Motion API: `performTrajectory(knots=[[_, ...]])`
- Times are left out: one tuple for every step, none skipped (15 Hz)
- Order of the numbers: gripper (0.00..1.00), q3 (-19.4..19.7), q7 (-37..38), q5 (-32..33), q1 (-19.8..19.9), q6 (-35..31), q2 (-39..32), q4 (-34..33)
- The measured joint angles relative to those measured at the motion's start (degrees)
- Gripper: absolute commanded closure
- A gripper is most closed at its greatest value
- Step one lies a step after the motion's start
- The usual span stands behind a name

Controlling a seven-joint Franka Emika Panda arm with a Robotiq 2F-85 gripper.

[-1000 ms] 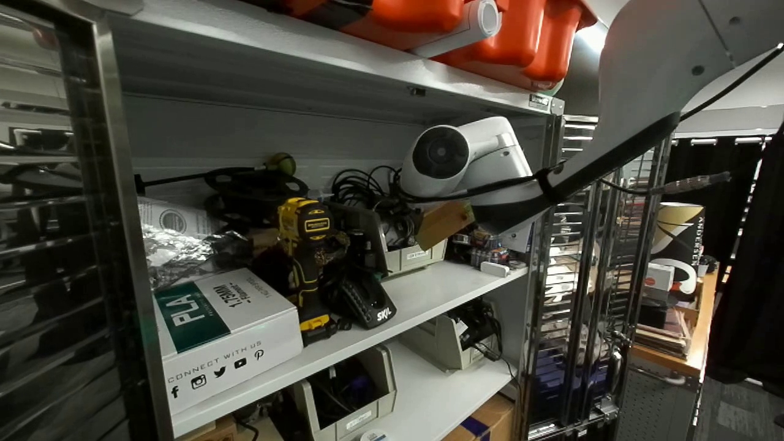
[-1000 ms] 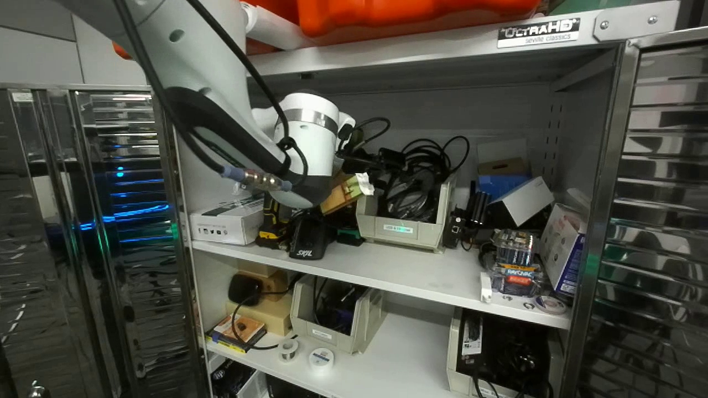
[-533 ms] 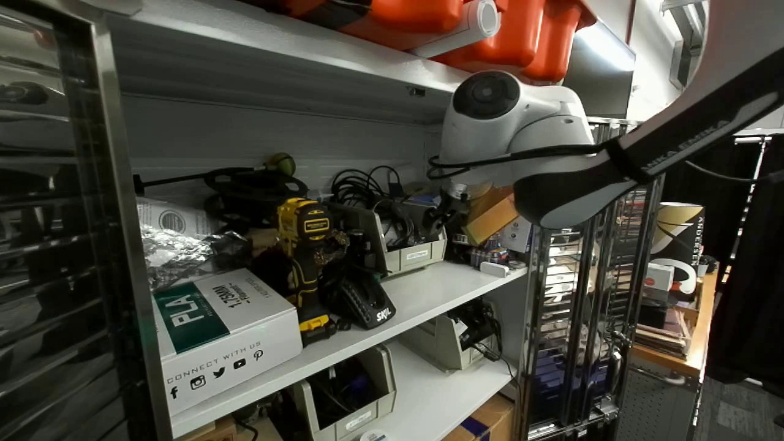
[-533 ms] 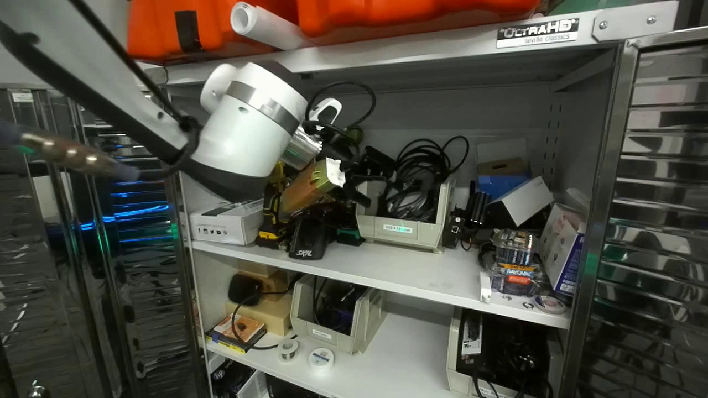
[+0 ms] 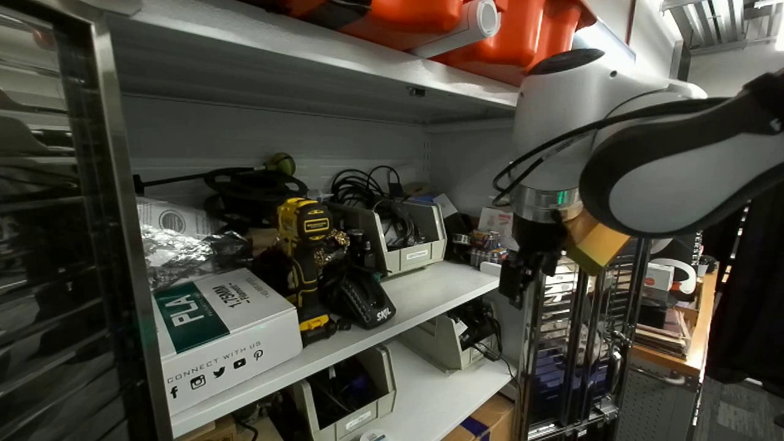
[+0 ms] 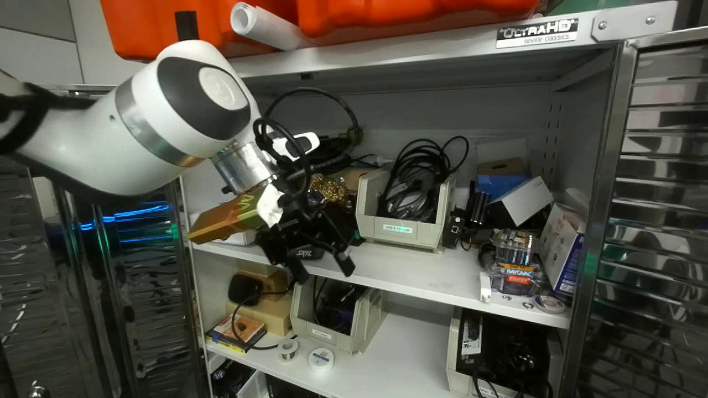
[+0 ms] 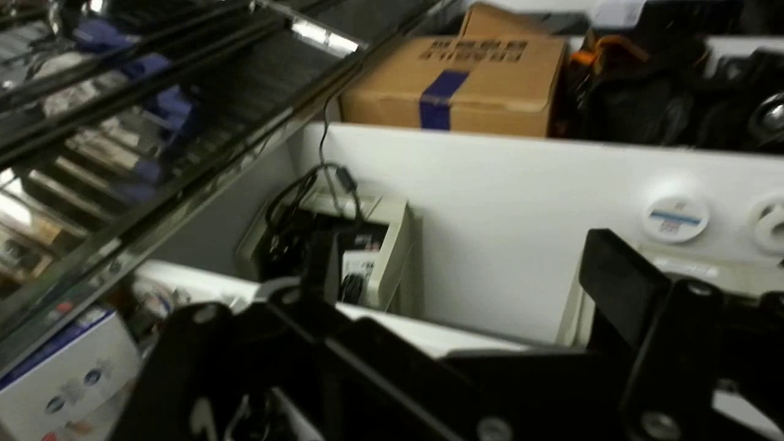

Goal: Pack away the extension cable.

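A coil of black cable [image 6: 412, 166] sits in the labelled grey bin [image 6: 397, 232] on the upper shelf. The coil [image 5: 356, 187] and bin [image 5: 422, 260] show in both exterior views. I cannot tell whether this coil is the extension cable. My gripper [image 6: 322, 269] hangs in front of the shelf edge with fingers pointing down, apart from the bin. It also shows in an exterior view [image 5: 519, 288]. In the wrist view the gripper [image 7: 468, 275] is open, with nothing between its fingers. Below it, a lower grey bin [image 7: 392, 257] holds black cables.
A yellow drill [image 5: 304, 245], a Skil charger [image 5: 364, 300] and a PLA box [image 5: 226, 324] stand on the upper shelf. Batteries [image 6: 517, 271] sit at its other end. Lower bins [image 6: 326, 335] and solder spools [image 6: 321, 359] are beneath. Metal doors [image 6: 652, 221] flank the opening.
The arm has drawn back from beside the upper bin to in front of the shelf. The gripper, first hidden behind the arm, has come into view and moved lower. Shelf items look unchanged.
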State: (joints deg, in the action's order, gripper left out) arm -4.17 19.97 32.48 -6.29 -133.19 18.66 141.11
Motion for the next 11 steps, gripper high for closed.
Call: performTrajectory(knots=[[0.0,0.95,-4.17,-4.62,-1.53,3.68,2.14,1.1],[0.0,1.78,-8.28,-8.95,-2.82,8.19,4.35,1.57],[0.0,2.02,-12.21,-13.23,-3.31,13.19,6.58,1.56],[0.0,2.05,-15.54,-16.82,-3.29,18.28,8.72,1.28],[0.0,2.12,-17.82,-19.26,-3.17,23.25,10.57,0.74],[0.0,2.26,-19.58,-21.24,-2.98,28.12,12.13,-0.06],[0.0,2.46,-20.93,-22.78,-2.8,32.34,13.32,-1.03],[0.0,2.66,-21.78,-23.55,-2.66,34.88,14.07,-1.84],[0.0,2.81,-22.26,-24.0,-2.6,35.92,14.48,-2.31],[0.0,2.88,-22.46,-24.13,-2.59,36.19,14.53,-2.47],[0.0,2.91,-22.53,-24.17,-2.59,36.21,14.44,-2.47]])
